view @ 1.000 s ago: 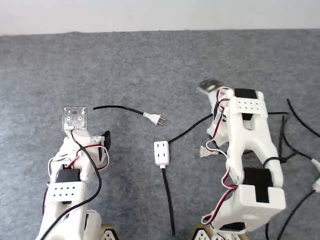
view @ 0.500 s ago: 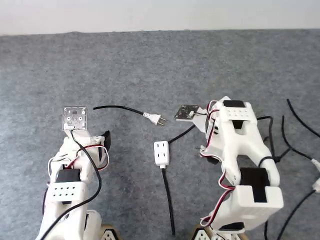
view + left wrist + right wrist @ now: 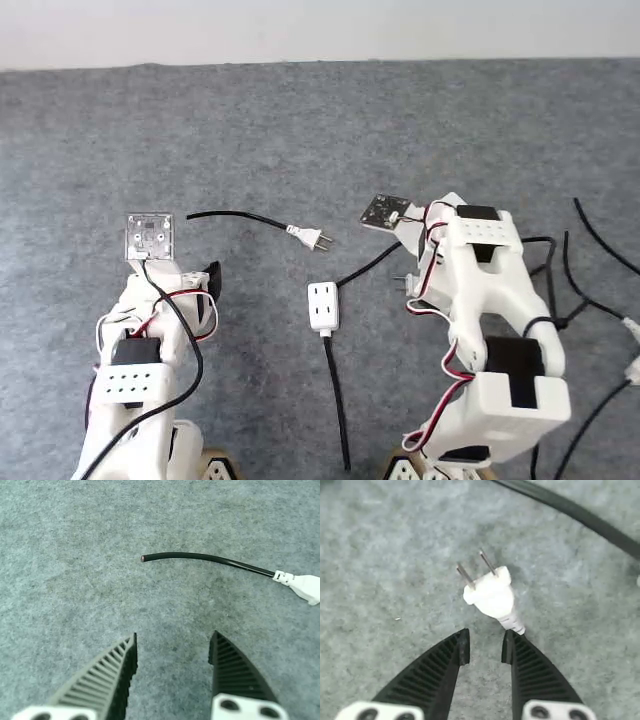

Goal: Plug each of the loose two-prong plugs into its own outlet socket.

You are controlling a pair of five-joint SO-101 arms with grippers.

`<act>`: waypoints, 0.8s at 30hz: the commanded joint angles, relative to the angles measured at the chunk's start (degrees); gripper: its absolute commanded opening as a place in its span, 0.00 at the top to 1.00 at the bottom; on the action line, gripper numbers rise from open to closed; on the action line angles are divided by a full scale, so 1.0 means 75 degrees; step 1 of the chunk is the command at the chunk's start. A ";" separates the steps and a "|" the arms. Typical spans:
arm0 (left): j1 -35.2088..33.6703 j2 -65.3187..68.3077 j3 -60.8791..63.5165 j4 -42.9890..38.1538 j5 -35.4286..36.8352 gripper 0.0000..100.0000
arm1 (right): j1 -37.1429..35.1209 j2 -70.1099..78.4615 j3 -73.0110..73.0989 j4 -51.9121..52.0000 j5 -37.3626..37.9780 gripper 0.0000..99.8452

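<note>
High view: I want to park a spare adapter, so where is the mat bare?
Bare: the far mat beyond the loose plug up to the wall, and the far-left corner. Crowded: around the outlet strip, the right arm and the cables beside it.

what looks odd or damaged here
The short black cord on the white two-prong plug ends in a bare cut tip, joined to nothing. It lies loose on the grey carpet, clear of the white outlet strip.
</note>
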 commanded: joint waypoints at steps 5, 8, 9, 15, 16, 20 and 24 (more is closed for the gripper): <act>0.0000 -0.0059 -0.0135 -0.0176 -0.0070 0.77 | -0.0053 -0.0064 -0.0094 -0.0651 -0.0105 0.85; 0.0000 -0.0059 -0.0135 -0.0176 -0.0070 0.77 | 0.0217 -0.0053 -0.0070 -0.1026 -0.0105 0.85; 0.0000 -0.0059 -0.0135 -0.0176 -0.0070 0.77 | 0.0275 -0.0053 -0.0094 -0.1084 -0.0105 0.85; 0.0000 -0.0059 -0.0135 -0.0176 -0.0070 0.77 | 0.0064 -0.0182 -0.0188 -0.0850 -0.0938 0.85; 0.0000 -0.0059 -0.0135 -0.0176 -0.0070 0.77 | -0.0018 -0.0205 -0.0246 -0.0674 -0.1102 0.85; 0.0000 -0.0059 -0.0135 -0.0176 -0.0070 0.77 | -0.0229 -0.0498 -0.0961 0.0533 -0.2637 0.89; 0.0000 -0.0059 -0.0135 -0.0176 -0.0070 0.77 | -0.0240 -0.0697 -0.1852 0.1412 -0.5134 0.94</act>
